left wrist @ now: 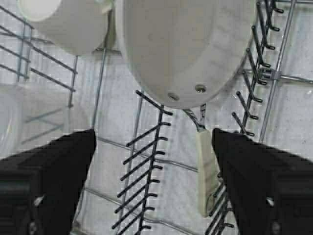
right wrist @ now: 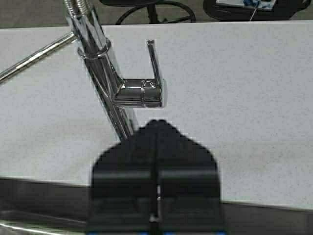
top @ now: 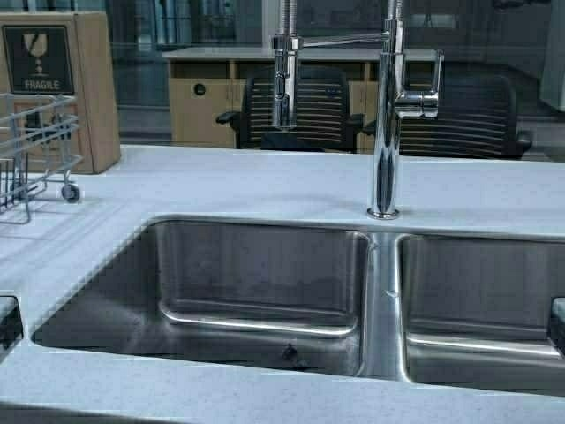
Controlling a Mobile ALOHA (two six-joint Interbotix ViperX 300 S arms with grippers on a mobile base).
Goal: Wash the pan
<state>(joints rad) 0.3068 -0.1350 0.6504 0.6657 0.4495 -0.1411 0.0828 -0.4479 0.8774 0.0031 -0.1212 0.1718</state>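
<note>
From the high view you see an empty double sink (top: pixel 265 291) set in the counter (top: pixel 221 181), the faucet (top: pixel 386 115) at its back edge and a wire rack (top: pixel 31 150) at the left edge; both arms sit out of frame.

In the left wrist view your left gripper (left wrist: pixel 154 181) hangs spread wide over the rack, the pan (left wrist: pixel 183 49) standing in it, handle (left wrist: pixel 206 171) between the fingers. You are at the pickup: lower and close on the handle.

In the right wrist view the right gripper (right wrist: pixel 155 215) is pressed together, facing the faucet lever (right wrist: pixel 153 63).

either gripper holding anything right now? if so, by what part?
Nothing held. Left gripper is open above the pan in the dish rack; right gripper is shut on nothing, facing the faucet.
</note>
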